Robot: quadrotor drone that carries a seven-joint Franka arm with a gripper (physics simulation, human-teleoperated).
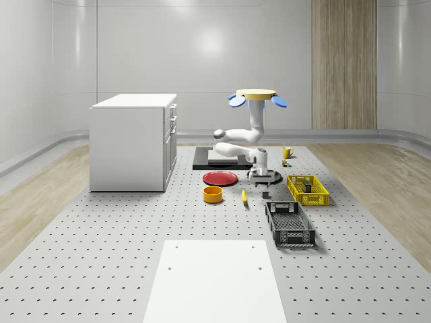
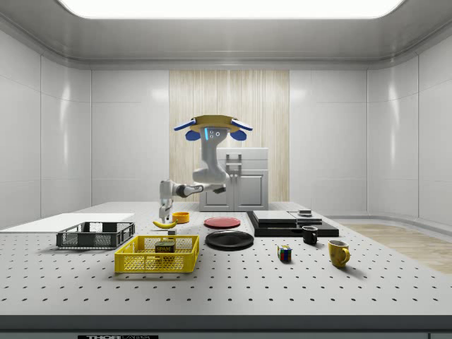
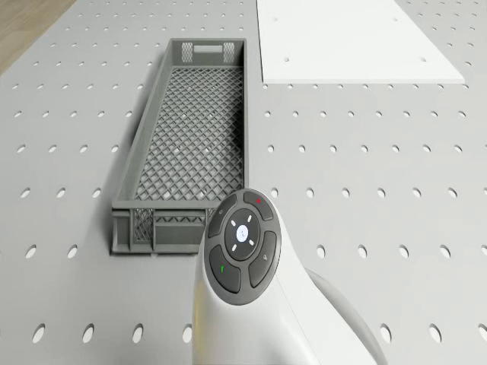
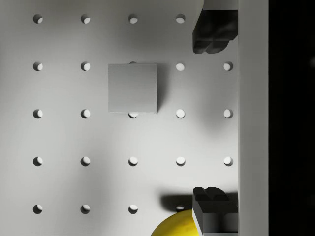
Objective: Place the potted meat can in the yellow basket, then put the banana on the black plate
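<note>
Yellow against the grey perforated worktop [image 1: 101, 269], the banana [image 1: 244, 196] lies flat near the middle of the surface, a small curved fruit just right of the orange bowl [image 1: 213, 194] in the whole-scene view, with the red plate [image 1: 220, 178] behind them. Over it the drone [image 1: 255, 96] hovers well clear of the worktop, its arm folded down so that the hand [image 1: 261, 182] hangs low, just beside the banana and a little toward the far edge. In the wrist view the hand's fingers [image 4: 215, 32] stand wide apart and hold nothing, a rounded yellow end of the banana [image 4: 176, 224] lying next to one of them rather than between the two. Farther right, the potted meat can [image 1: 307, 184] already sits inside the yellow basket [image 1: 308, 190]; the side view shows its dark label through the mesh. The grey crate [image 1: 289, 223] lies nearer the front edge. The black plate [image 2: 229, 240] waits beside the basket. The risk here is an off-centre close: one finger could strike the banana's curved end and roll or skid it aside, and a pinch near the tip would let it swing and slip on the way to the plate.
</note>
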